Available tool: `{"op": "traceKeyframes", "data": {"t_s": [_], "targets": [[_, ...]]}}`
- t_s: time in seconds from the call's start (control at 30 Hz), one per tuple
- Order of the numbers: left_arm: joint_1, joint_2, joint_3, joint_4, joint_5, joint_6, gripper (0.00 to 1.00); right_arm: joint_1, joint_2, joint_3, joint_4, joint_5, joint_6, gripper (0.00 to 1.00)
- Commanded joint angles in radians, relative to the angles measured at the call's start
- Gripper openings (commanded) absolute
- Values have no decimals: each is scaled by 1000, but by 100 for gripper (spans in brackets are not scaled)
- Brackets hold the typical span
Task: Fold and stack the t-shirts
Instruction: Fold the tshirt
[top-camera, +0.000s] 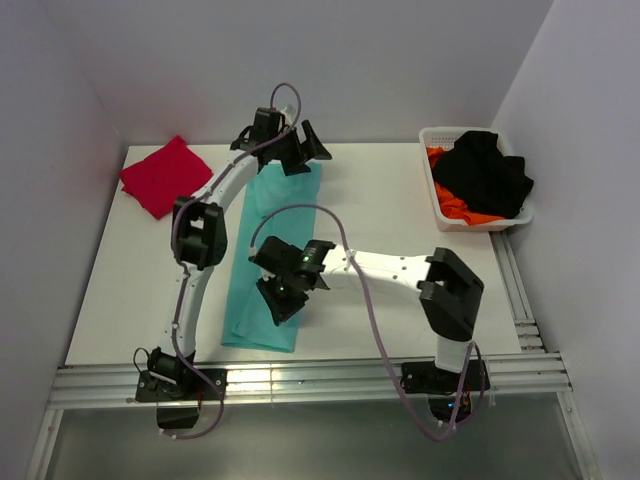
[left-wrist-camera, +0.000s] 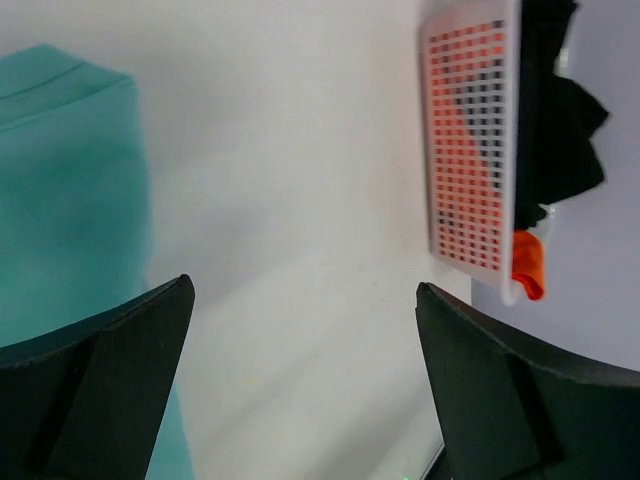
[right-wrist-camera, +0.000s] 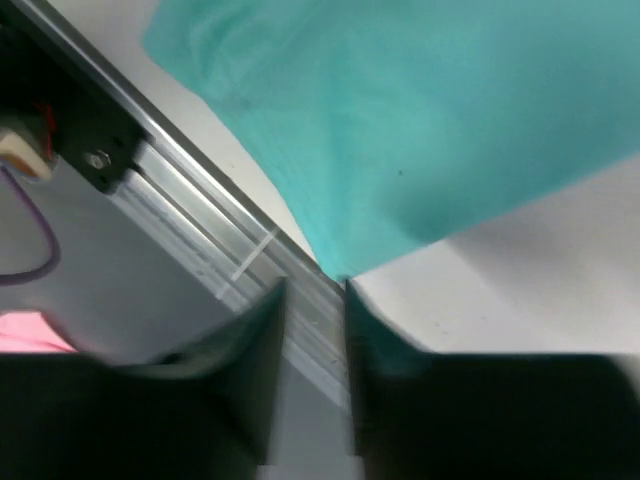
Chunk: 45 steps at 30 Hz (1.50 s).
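A teal-green t-shirt lies folded into a long narrow strip down the middle of the table, and it also shows at the left of the left wrist view. A crimson-red t-shirt lies folded at the far left corner. My left gripper hovers over the teal strip's far end with its jaws wide open and empty. My right gripper is over the strip's near end. Its jaws stand a narrow gap apart, with the shirt's corner just off the tips and nothing between them.
A white basket at the far right holds black cloth and orange cloth; the basket also shows in the left wrist view. Aluminium rails run along the table's near edge and right side. Walls close in on three sides.
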Motion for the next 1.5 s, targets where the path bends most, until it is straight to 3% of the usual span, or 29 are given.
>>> {"op": "traceKeyframes", "data": {"t_s": [0.0,0.07,0.1,0.23,0.33,0.43,0.47,0.53,0.57,0.67,0.73,0.77,0.87,1.0,1.2,1.33,1.47], "targets": [[14,-321,-48,54,-49,54,100,-7,-126,67,-31,135,9,42],[18,-397,-102,34,-110,75,100,-3,-150,61,-51,175,31,45],[33,-461,-111,6,-151,80,99,3,-179,55,-60,201,34,51],[64,-610,-130,-206,-363,135,99,14,-252,6,-95,310,84,51],[64,-770,-287,-355,-566,164,99,14,-323,-74,-88,350,127,50],[61,-966,-620,-437,-697,151,99,14,-403,-187,-25,312,167,50],[60,-1053,-797,-462,-712,116,100,14,-421,-247,-4,298,192,50],[60,-1127,-962,-505,-706,88,99,14,-479,-308,52,272,230,50],[48,-1202,-1113,-540,-706,47,98,14,-499,-365,68,257,267,50],[28,-1413,-1360,-560,-692,-29,97,19,-571,-480,159,188,336,60],[27,-1521,-1485,-555,-649,-59,97,20,-604,-540,234,163,370,70],[27,-1602,-1513,-562,-614,-70,97,22,-607,-551,254,152,380,80],[27,-1695,-1607,-586,-565,-84,96,22,-599,-563,349,117,405,88],[27,-1752,-1673,-534,-499,-95,93,22,-529,-503,374,128,428,89],[12,-1687,-1678,-554,-489,-144,86,22,-405,-342,330,122,457,88],[-15,-1632,-1670,-574,-512,-193,91,17,-375,-261,273,164,469,88],[-71,-1549,-1682,-574,-568,-256,93,2,-415,-291,259,184,482,88]]}}
